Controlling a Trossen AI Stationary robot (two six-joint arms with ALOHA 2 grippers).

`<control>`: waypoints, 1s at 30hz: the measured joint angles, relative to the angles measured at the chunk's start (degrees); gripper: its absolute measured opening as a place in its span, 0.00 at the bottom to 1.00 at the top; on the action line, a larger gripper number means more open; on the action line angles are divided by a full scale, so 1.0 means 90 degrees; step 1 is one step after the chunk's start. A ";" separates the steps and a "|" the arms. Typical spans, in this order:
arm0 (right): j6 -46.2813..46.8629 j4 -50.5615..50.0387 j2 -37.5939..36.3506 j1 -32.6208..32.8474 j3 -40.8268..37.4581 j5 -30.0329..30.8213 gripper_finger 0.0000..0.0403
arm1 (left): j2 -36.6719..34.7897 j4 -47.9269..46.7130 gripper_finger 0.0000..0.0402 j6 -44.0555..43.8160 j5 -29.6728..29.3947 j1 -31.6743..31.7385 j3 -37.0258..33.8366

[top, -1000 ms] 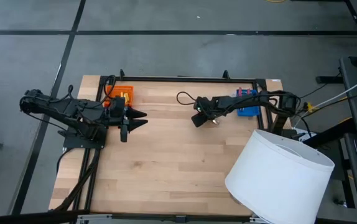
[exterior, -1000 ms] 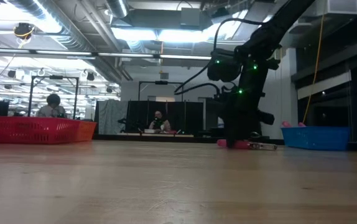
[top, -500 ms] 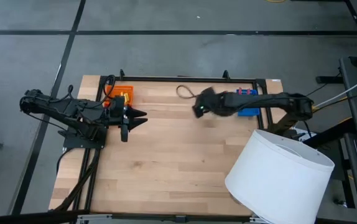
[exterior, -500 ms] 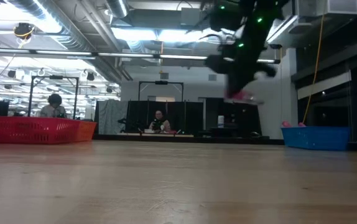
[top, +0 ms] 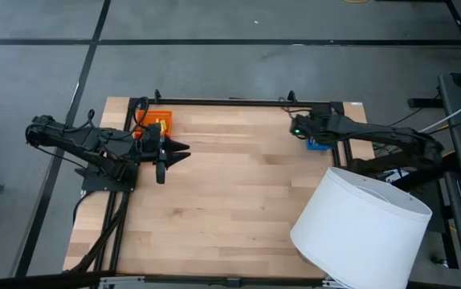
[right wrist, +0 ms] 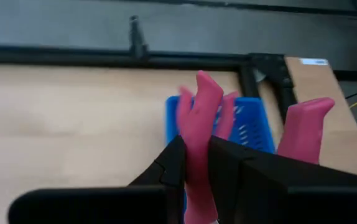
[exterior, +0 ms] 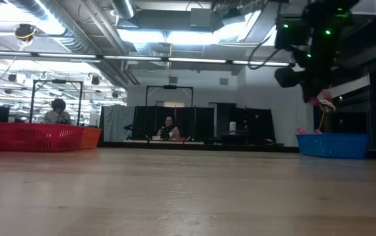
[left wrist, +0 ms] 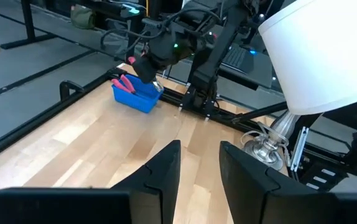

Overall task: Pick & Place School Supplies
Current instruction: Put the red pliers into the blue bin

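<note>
Pink-handled plier tool (right wrist: pixel 198 130) sat clamped in right claw (right wrist: pixel 194 163), raised off wooden counter (top: pixel 230 201) above blue tray (top: pixel 320 144) at far right corner. Second pink tool (left wrist: pixel 126 83) lay inside that tray. Left claw (top: pixel 176 153) hovered beside orange tray (top: pixel 157 123), fingers (left wrist: pixel 163 172) parted, gripping nothing.

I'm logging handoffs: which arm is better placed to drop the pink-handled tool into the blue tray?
The right. Its gripper is shut on the pink-handled tool and hangs above the blue tray. The left gripper waits across the table by the orange tray, fingers open and empty.
</note>
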 joint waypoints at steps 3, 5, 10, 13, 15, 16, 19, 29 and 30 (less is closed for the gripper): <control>-0.0038 0.0321 -0.0408 -0.0195 -0.0450 0.0259 0.10 | 0.0000 0.0000 0.26 -0.0020 0.0002 0.0000 0.0000; -0.0208 0.0633 -0.0543 -0.0359 -0.0739 0.0277 0.10 | 0.0000 0.0000 0.25 -0.0091 0.0003 0.0000 0.0000; -0.1016 0.1954 -0.0626 -0.0735 -0.1359 0.0306 0.10 | 0.0000 0.0000 0.25 -0.0269 0.0007 0.0000 0.0000; -0.1464 0.2759 -0.0626 -0.0968 -0.1638 0.0440 0.10 | 0.0000 0.0000 0.25 -0.0422 0.0010 0.0000 0.0000; -0.1692 0.3065 -0.0626 -0.1165 -0.1794 0.0434 0.10 | 0.0000 0.0000 0.25 -0.0534 0.0010 0.0000 0.0000; -0.1754 0.3120 -0.0626 -0.1262 -0.1861 0.0420 0.10 | 0.0000 -0.0002 0.25 -0.0590 0.0012 0.0000 0.0000; -0.1833 0.3158 -0.0626 -0.1479 -0.2013 0.0344 0.10 | 0.0000 -0.0001 0.25 -0.0653 0.0010 0.0000 0.0000; -0.2789 0.4528 -0.0629 -0.1560 -0.2527 -0.0401 0.10 | -0.0011 -0.0020 0.28 -0.0444 -0.0192 0.0001 0.0000; -0.3031 0.4765 -0.0651 -0.1560 -0.2554 -0.0617 0.13 | -0.0036 -0.0082 0.30 -0.0439 -0.0195 0.0000 0.0000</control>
